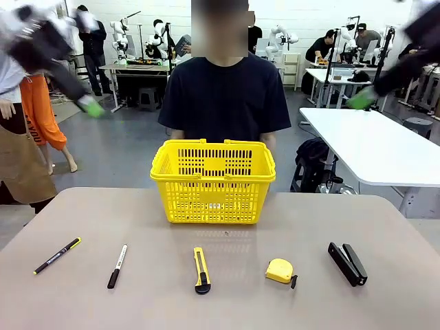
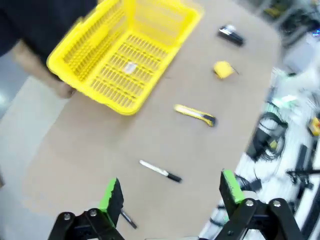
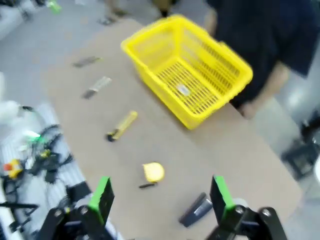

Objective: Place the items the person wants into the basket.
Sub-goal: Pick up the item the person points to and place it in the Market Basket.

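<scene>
A robotics lab.
White tables point(image 1: 375, 144) stand on a grey floor point(image 1: 124, 148), people point(image 1: 323, 47) work at far desks point(image 1: 338, 75), and cables point(image 2: 265, 139) lie beside the bench point(image 1: 240, 306).

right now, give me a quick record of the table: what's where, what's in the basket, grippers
table: five tools in a row on the robot's side, basket beyond them
row, robot's left to right: pen, marker, utility knife, tape measure, stapler
basket: upright, mid-table at the far edge, nothing seen inside
person: standing just behind the basket
left gripper: open, high above the table, holding nothing
right gripper: open, high above the table, holding nothing
</scene>
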